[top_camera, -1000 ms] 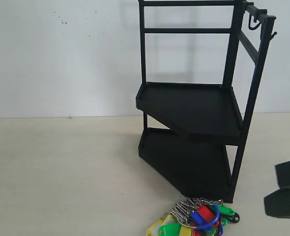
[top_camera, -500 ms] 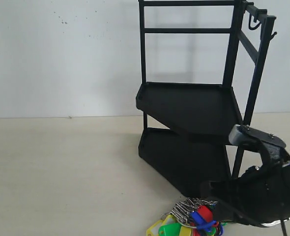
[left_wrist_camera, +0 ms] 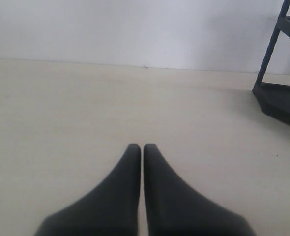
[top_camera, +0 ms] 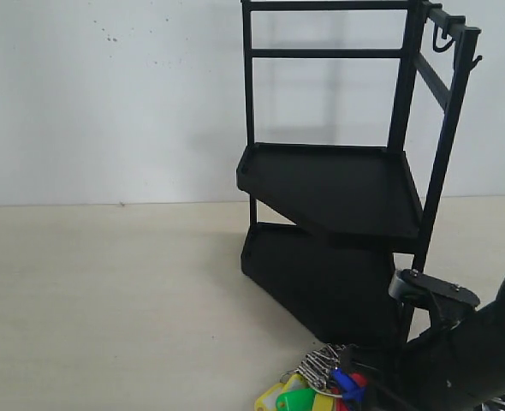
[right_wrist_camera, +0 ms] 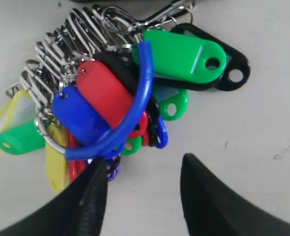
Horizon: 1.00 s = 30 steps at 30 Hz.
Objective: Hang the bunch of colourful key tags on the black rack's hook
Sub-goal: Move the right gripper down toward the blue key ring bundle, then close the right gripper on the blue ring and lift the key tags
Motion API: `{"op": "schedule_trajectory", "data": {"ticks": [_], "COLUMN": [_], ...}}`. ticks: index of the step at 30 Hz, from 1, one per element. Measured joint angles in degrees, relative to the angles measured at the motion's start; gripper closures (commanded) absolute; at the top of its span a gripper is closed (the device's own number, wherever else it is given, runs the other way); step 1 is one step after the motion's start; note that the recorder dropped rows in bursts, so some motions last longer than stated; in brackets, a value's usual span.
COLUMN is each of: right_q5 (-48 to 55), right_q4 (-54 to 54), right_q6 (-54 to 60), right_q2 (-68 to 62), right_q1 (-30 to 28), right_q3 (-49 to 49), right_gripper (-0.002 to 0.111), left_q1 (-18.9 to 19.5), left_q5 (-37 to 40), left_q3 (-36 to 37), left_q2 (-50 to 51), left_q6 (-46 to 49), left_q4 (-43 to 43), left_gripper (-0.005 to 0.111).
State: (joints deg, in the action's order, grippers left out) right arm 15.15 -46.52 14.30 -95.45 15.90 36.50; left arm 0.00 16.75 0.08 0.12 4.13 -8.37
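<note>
The colourful key tag bunch [top_camera: 325, 385] lies on the table at the front, before the black rack [top_camera: 338, 188]. Up close, the key tag bunch [right_wrist_camera: 120, 93] shows red, blue, green, yellow and black tags, metal clips and a blue loop. My right gripper [right_wrist_camera: 144, 164] hovers open just beside it, one finger at the edge of the tags, nothing between the jaws. The right arm [top_camera: 462, 351] covers the bunch's right side in the exterior view. My left gripper [left_wrist_camera: 138, 147] is shut and empty over bare table. Small hooks [top_camera: 445, 38] hang on the rack's top rail.
The rack's base corner and post [left_wrist_camera: 277, 73] show in the left wrist view. A white wall [top_camera: 107, 94] stands behind the table [top_camera: 107, 300].
My right arm has come in from the right edge and dropped lower over the key tag bunch, now covering its right side. The bunch and the rack have not moved.
</note>
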Motion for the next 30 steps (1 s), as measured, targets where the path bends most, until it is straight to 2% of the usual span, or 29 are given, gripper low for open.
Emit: {"op": "schedule_trajectory", "data": {"ticks": [14, 30], "right_q5": [3.48, -1.42], "right_q4": [-2.12, -2.49], "right_q6": [0.58, -4.52], "right_q2": [-0.05, -0.97], "right_q1": [0.00, 0.00], "right_q3": [4.32, 4.47], "right_gripper": [0.073, 0.073], "left_q1": [0.00, 0.00], "left_q5": [0.00, 0.00], "left_q3": [0.00, 0.00], "left_q2": [0.00, 0.00], "left_q6": [0.00, 0.00], "left_q4": [0.00, 0.00], "left_gripper": [0.102, 0.102]}}
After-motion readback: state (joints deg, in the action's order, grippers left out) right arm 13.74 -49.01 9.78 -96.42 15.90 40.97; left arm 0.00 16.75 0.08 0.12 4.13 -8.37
